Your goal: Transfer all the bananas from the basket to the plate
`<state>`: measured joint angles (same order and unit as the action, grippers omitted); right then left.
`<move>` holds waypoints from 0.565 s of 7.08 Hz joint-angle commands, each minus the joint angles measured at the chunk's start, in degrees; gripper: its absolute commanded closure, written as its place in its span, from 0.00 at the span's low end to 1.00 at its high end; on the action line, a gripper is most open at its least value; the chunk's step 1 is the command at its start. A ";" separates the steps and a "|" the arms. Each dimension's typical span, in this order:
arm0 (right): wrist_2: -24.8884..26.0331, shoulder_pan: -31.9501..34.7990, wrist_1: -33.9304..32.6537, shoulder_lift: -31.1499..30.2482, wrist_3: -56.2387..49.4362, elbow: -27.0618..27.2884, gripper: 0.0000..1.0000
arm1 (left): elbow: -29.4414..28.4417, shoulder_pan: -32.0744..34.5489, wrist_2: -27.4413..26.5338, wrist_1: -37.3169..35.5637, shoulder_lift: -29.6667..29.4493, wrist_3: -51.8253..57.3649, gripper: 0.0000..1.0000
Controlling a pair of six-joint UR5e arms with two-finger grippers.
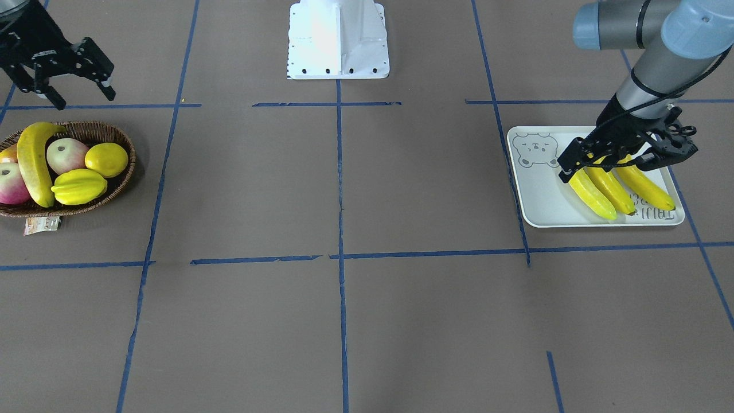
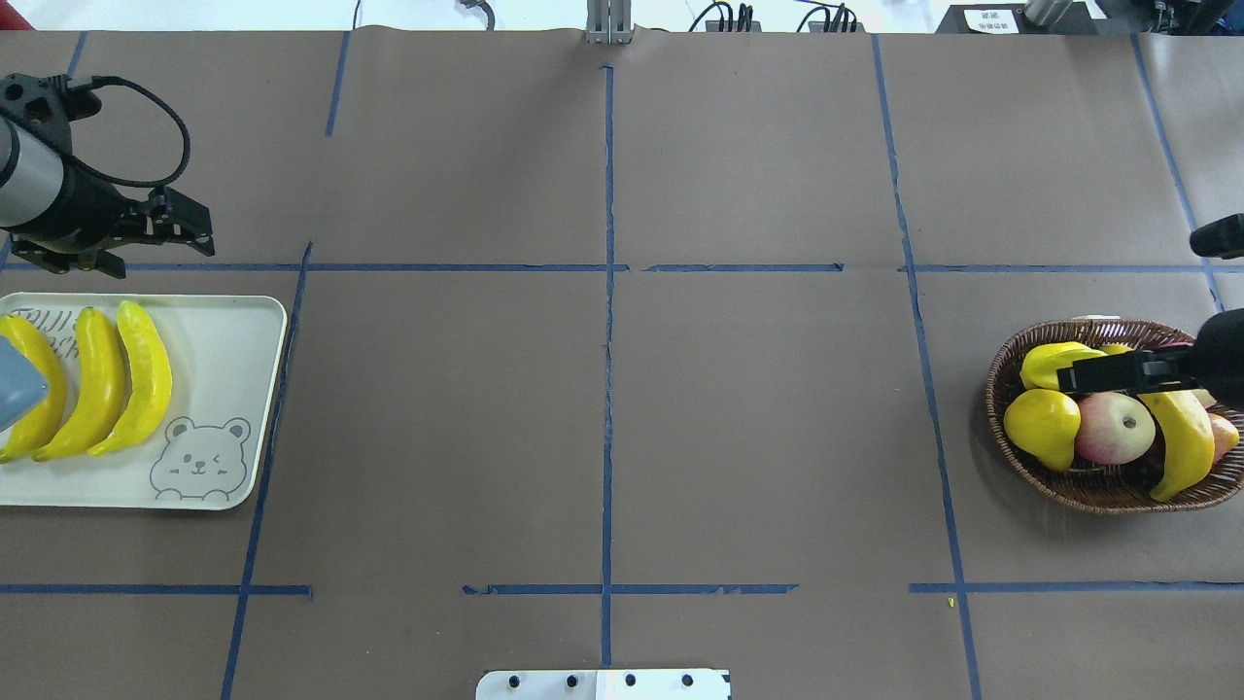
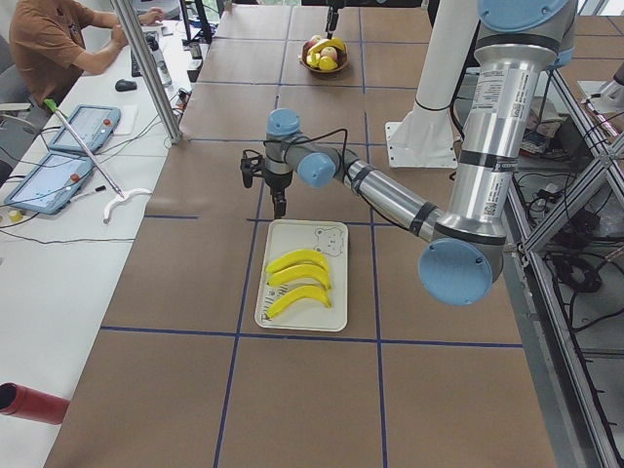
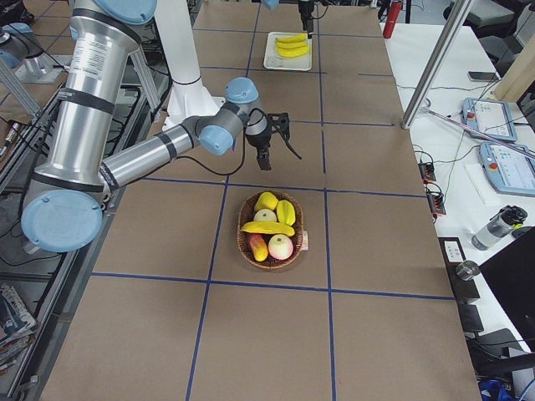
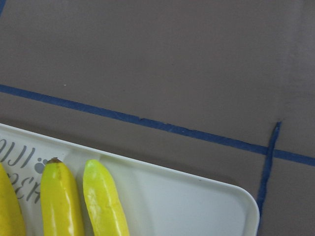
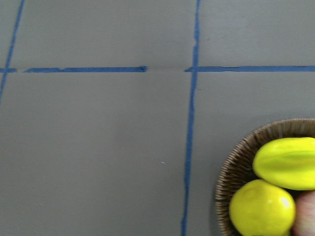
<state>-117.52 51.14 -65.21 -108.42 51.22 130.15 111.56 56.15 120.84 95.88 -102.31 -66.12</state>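
Gleaming yellow, curved: three bananas (image 2: 97,379) on plate (image 2: 224,350), one in basket (image 2: 1088,494).

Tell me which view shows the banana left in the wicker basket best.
Exterior front-facing: the long yellow banana lies fully exposed across the dark brown woven wicker basket. Overhead, the right gripper overlaps its upper end. Exterior right shows it small, exterior left tiny; both wrist views miss it.
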 commanded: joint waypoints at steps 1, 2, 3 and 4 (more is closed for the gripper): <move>-2.45 3.09 11.69 -4.42 -4.11 -10.63 0.00 | 0.94 -3.31 0.45 -3.06 -5.70 -8.73 0.00; -2.80 3.17 22.73 -6.34 -3.68 -16.97 0.00 | 1.03 -4.02 0.27 -3.06 -5.97 -10.07 0.00; -2.89 3.35 23.37 -6.54 -3.67 -19.03 0.00 | 1.03 -4.03 0.18 -2.98 -5.97 -10.08 0.00; -2.81 3.26 23.55 -6.54 -3.67 -21.49 0.00 | 0.94 -4.12 0.18 -2.98 -6.58 -10.08 0.00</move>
<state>-120.29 54.37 -43.47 -114.63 47.55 112.02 112.54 52.27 121.07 92.91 -108.30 -75.88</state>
